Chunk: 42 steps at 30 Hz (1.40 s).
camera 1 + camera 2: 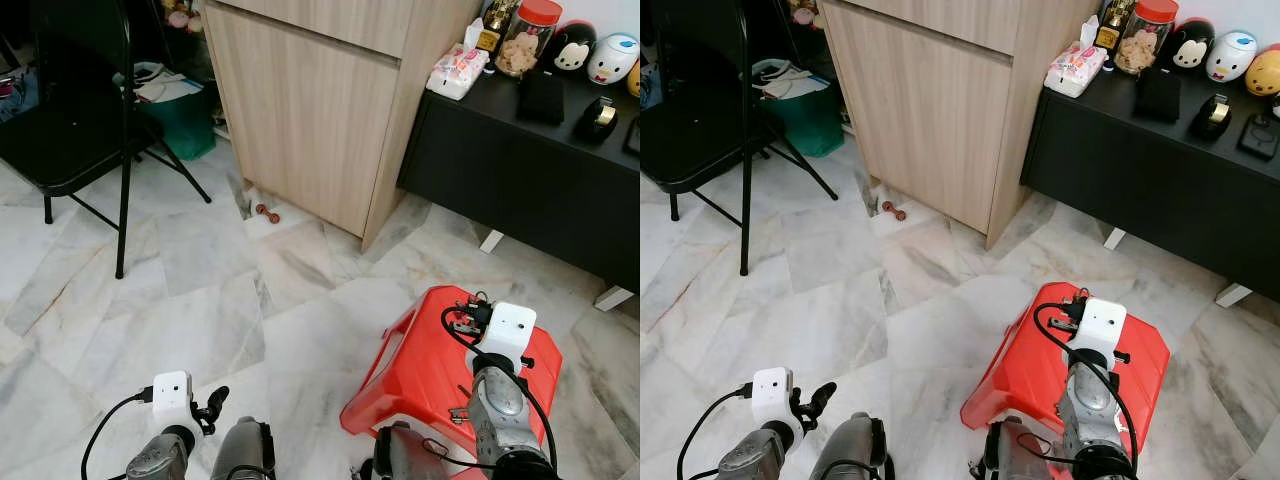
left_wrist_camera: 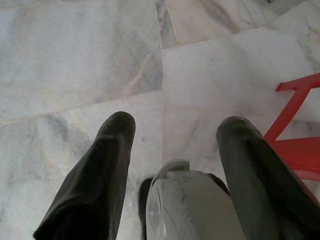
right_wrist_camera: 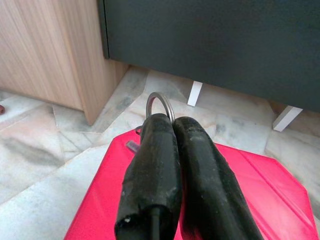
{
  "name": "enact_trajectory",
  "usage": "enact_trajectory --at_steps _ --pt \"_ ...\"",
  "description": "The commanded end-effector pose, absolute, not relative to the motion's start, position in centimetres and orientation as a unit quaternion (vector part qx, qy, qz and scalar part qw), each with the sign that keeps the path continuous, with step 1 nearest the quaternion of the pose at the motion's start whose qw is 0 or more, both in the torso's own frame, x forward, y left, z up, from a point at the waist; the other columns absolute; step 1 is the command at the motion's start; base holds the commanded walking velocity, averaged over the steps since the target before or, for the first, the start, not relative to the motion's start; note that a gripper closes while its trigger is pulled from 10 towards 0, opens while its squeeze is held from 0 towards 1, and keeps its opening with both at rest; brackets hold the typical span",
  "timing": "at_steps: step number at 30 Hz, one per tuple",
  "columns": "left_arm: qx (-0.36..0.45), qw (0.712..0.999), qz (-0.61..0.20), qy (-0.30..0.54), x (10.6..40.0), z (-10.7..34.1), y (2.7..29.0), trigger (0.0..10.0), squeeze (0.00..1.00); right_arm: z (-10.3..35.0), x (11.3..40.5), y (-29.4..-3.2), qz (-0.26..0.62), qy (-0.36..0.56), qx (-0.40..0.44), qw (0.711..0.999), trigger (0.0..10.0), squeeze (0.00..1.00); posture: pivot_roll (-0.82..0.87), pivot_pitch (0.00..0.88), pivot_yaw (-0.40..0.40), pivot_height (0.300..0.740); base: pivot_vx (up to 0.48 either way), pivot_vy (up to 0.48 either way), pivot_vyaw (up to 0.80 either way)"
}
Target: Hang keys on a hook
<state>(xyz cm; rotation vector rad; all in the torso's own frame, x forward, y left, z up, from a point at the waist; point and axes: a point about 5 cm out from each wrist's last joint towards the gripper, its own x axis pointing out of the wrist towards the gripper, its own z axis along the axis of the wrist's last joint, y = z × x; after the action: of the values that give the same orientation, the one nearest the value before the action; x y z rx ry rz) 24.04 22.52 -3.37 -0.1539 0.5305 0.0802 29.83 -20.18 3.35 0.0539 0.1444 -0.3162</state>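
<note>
1. Left of the red plastic stool (image 1: 420,360), a black folding chair (image 1: 75,110) stands on the marble floor (image 1: 200,300).
2. The left gripper (image 2: 170,135) hangs low over the floor, left of the stool, its fingers spread apart with nothing between them.
3. Behind the stool stands a light wood cabinet (image 1: 320,110).
4. The right gripper (image 3: 167,125) is above the stool, its fingers pressed together on a metal key ring (image 3: 159,102) that pokes out past the tips.
5. Right of the cabinet, behind the stool, a black sideboard (image 1: 540,180) carries jars and figurines.
</note>
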Motion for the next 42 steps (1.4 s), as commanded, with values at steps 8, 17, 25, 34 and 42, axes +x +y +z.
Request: enact_trajectory --at_steps 8,17,25,34,42 --pt "-0.082 0.956 0.043 0.278 23.2 -3.9 22.8 10.0 0.0 3.4 29.7 -19.9 -0.155 0.069 0.03 0.985 10.0 0.0 0.13 0.142 -0.043 0.646 -0.155 0.0 0.0" --pt "-0.084 0.958 0.039 0.272 23.8 -3.7 22.1 10.0 0.0 3.8 30.0 -19.9 -0.154 0.062 0.03 0.986 10.0 0.0 0.12 0.158 -0.041 0.646 -0.308 0.0 0.0" --pt "-0.087 0.959 0.038 0.267 24.1 -3.6 21.8 10.0 0.0 4.4 30.5 -20.2 -0.158 0.053 0.027 0.986 10.0 0.0 0.12 0.172 -0.045 0.646 -0.31 0.0 0.0" --pt "-0.084 0.959 0.045 0.267 24.2 -3.5 22.1 10.0 0.0 4.6 30.7 -20.3 -0.157 0.052 0.027 0.986 10.0 0.0 0.12 0.18 -0.046 0.646 -0.2 0.0 0.0" --pt "-0.077 0.958 0.051 0.273 23.8 -3.6 22.6 10.0 0.0 5.0 30.8 -20.0 -0.143 0.04 0.029 0.989 10.0 0.0 0.12 0.186 -0.045 0.646 0.0 0.0 0.0"
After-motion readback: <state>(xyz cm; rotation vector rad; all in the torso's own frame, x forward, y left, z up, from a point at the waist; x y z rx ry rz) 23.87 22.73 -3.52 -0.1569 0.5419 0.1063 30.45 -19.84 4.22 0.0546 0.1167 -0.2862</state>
